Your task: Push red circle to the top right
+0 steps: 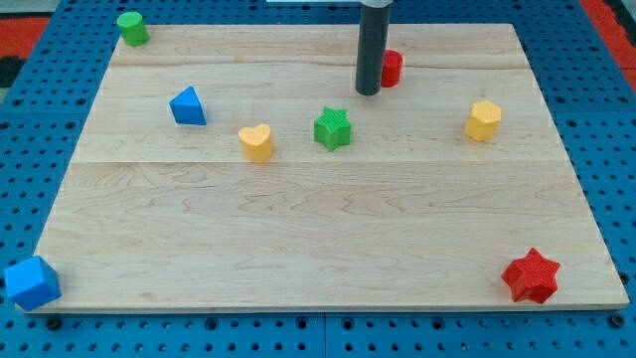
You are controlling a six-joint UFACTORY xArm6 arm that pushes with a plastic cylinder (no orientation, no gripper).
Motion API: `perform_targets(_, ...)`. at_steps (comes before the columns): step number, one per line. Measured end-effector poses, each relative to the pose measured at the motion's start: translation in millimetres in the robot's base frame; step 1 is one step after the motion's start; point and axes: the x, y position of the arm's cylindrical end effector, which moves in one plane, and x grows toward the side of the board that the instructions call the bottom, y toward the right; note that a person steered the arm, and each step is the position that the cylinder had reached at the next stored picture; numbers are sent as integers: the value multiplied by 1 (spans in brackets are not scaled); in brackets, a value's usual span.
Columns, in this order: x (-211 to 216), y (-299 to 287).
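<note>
The red circle (392,68) sits near the view's top, a little right of the middle, partly hidden behind my rod. My tip (368,91) rests on the wooden board (318,229), touching or almost touching the red circle's left side. The top right corner of the board lies well to the circle's right.
A green star (333,128) and a yellow heart (256,142) lie below my tip. A yellow hexagon (483,120) is at the right. A blue triangle (187,106), green circle (132,28), blue cube (31,282) and red star (531,275) sit elsewhere.
</note>
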Motion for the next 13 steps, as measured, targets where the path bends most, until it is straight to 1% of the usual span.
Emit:
perform_targets(3,-11,11)
perform_targets(6,-37,75)
perform_targets(7,-46,73)
perform_targets(8,-56,58)
perform_targets(10,-84,59)
perform_targets(11,-103,31)
perform_targets(12,-123,16)
perform_targets(13,-121,29)
